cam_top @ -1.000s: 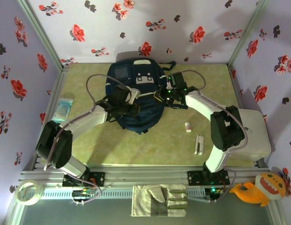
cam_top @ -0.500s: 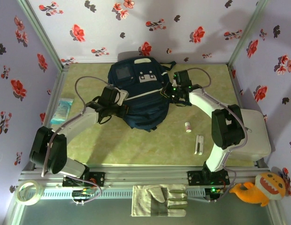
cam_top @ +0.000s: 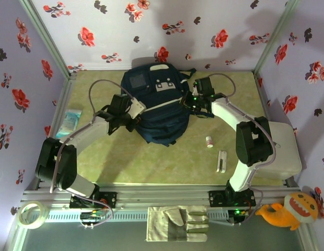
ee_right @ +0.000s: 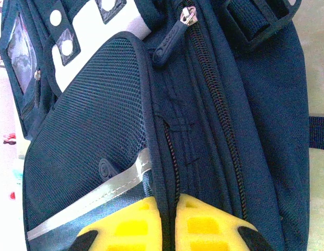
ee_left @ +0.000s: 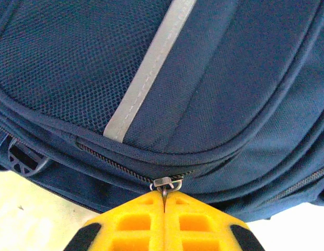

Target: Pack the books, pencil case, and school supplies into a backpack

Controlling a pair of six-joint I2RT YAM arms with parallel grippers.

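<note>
Navy fabric pretty much everywhere here. The backpack [cam_top: 161, 117] lies flat on the green table [cam_top: 151, 162], sitting between the two grippers.

The left gripper [ee_left: 164, 201] has its yellow pads [ee_left: 136, 222] squeezed together on the little metal zipper pull [ee_left: 166, 183], which pokes out right at the tips. The zipper track runs off to both sides just past the jaws, and the pale stripe [ee_left: 146, 73] slants away beyond that.

The right gripper [ee_right: 168, 205] is pinched on a raised seam of the bag. The fold comes straight out from between its pads, with a zipper track just right of the jaws and a mesh-textured panel [ee_right: 94, 120] to their left.

From above, a small white tube [cam_top: 209, 141] and a slim white bar [cam_top: 221, 161] lie on the table well apart from the right jaws, back toward the arm bases. A pale blue packet [cam_top: 69, 122] sits way out to the left of the left jaws, by the wall.
</note>
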